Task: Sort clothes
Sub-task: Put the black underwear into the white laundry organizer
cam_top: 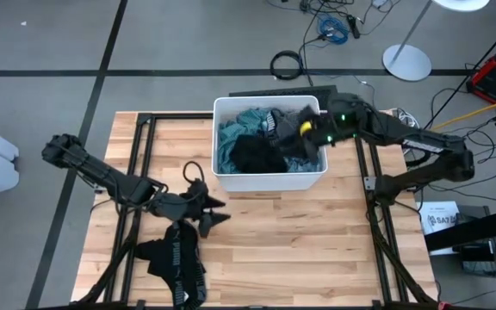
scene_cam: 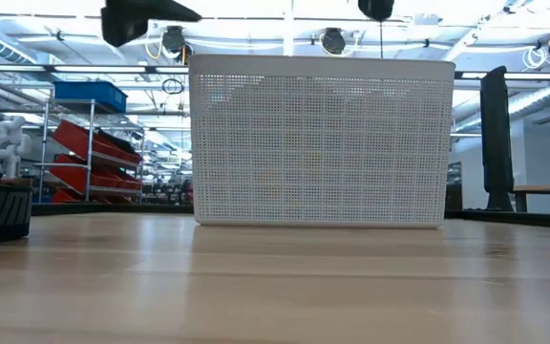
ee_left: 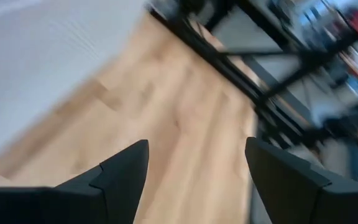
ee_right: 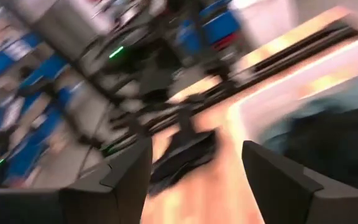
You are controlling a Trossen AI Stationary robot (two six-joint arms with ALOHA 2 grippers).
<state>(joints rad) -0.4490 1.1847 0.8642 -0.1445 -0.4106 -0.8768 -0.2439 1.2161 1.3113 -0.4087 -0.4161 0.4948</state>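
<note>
Black top [cam_top: 177, 261] with white lettering, one, lies on the wooden table [cam_top: 265, 241] at the near edge. Left gripper [cam_top: 216, 212] just above it, fingers wide, empty. One bin [cam_top: 269, 179] holds several clothes [cam_top: 257, 142]; right gripper [cam_top: 310, 129] over them, fingers parted, empty. Grey taped floor beyond.

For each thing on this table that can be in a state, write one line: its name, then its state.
White bin: upright, filled with heaped clothes.
Teal garment: crumpled inside the bin.
Black garment with white lettering: lying spread on the table, outside the bin.
Left gripper: open, empty, above the table.
Right gripper: open, over the bin.
</note>
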